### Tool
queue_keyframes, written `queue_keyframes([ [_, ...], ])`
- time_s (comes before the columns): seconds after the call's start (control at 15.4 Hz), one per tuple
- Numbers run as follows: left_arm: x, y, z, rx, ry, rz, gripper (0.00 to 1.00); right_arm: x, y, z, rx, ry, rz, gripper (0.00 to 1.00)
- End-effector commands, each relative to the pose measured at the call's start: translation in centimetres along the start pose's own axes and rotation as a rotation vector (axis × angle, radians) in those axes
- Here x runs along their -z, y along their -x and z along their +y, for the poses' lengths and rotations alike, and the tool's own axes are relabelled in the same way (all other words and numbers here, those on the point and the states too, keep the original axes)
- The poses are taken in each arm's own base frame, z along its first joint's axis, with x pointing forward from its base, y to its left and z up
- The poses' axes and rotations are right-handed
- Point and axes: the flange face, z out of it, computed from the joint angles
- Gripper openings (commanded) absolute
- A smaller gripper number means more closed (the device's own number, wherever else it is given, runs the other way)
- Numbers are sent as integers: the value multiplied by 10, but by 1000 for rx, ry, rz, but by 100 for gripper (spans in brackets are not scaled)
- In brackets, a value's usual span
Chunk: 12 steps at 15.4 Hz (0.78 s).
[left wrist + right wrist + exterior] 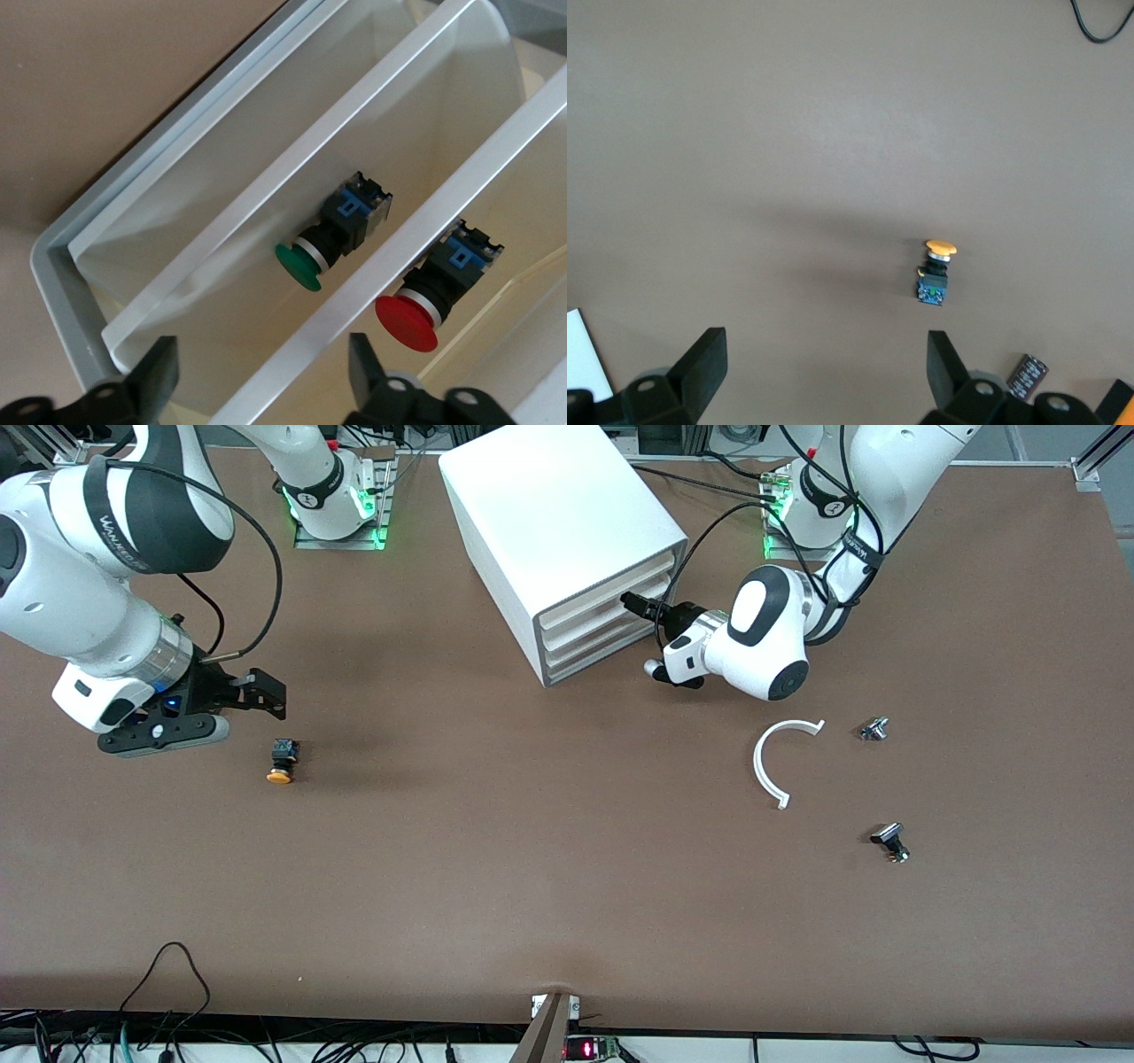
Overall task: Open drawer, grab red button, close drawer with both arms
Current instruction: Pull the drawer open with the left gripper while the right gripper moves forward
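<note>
Brown and matte, the counter carries a white box cabinet with a grey front rim, set near the arms' bases and turned toward the left arm's end. Four shallow white tray drawers with cream-white fronts are stacked in it, and the drawer of the task is seen in the left wrist view, where the trays' insides are laid bare. The small push button with a round red cap on a short black body is seen lying on its side inside one tray, and a like button with a green cap lies in the tray just beside it; which level each tray holds cannot be told for certain from this angle. The left pincer is held right at the cabinet's front, at the drawer fronts, with its black fingers spread apart and nothing pinched between them.

On the counter toward the left arm's end, a white curved plastic strip is laid, with two small metal parts near it.

Toward the right arm's end, a push button with an orange-yellow cap is laid on its side. The right pincer is held above the counter just beside that button, its fingers spread wide and empty, and this arm is moving.
</note>
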Motion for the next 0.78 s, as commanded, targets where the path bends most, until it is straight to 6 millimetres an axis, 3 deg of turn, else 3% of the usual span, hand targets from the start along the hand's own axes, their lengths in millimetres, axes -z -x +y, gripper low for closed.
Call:
queue_keyframes([
  [0.0, 10, 2, -4, -38, -9, 67, 0, -1, -3, -14, 0, -21, 31, 100],
  [0.07, 21, -2, -6, -42, -11, 91, 0, -1, -4, -25, 13, -32, 39, 100],
  [0.2, 79, -17, -11, -73, -48, 200, 0, 6, -7, -40, 34, -36, 58, 100],
  [0.33, 123, -24, -16, -94, -92, 271, 0, 15, -9, -49, 52, -37, 76, 100],
  [0.52, 146, -28, -28, -89, -89, 313, 0, 31, -20, -99, 138, -43, 118, 100],
  [0.72, 149, -31, -30, -87, -84, 322, 0, 33, -31, -167, 252, -47, 145, 100],
])
